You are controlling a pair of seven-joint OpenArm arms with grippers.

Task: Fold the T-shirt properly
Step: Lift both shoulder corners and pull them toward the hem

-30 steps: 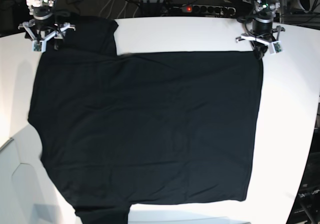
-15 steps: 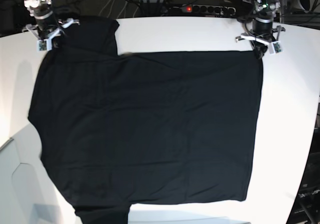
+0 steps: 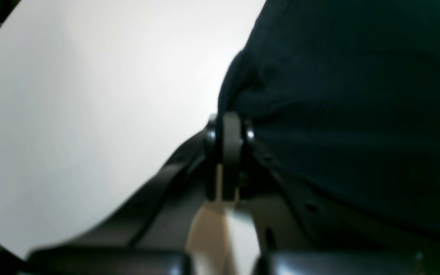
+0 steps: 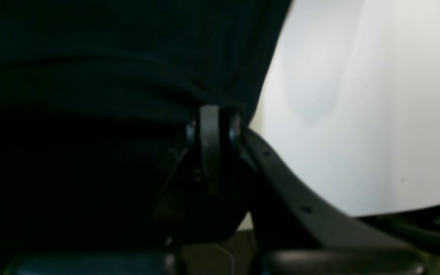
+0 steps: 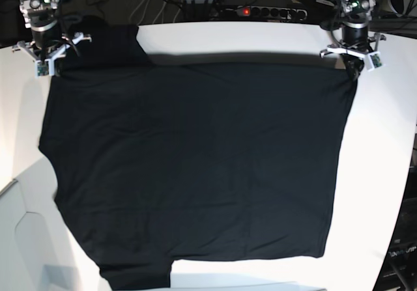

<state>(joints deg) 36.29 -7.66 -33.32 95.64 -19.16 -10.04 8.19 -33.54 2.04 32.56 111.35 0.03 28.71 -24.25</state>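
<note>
shirt point(image 5: 195, 167): flat on desk point(image 5: 384, 174), top edge now stretched taut
left tool point(image 5: 354, 66): clamped on shirt corner
right tool point(image 5: 53, 62): just snapped together on sleeve side
meaning: I can fold now

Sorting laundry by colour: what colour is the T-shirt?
Plain black short-sleeved T-shirt; clearest in base view.

Both arms end in dark metallic wrist housings with white bracket plates spreading to either side. The left gripper point(image 5: 355, 68) and right gripper point(image 5: 49, 62) carry slim black fingers point(image 3: 230, 141) with round screw heads beside them. Black linkage bars with small holes run back toward a dark mount.
</note>
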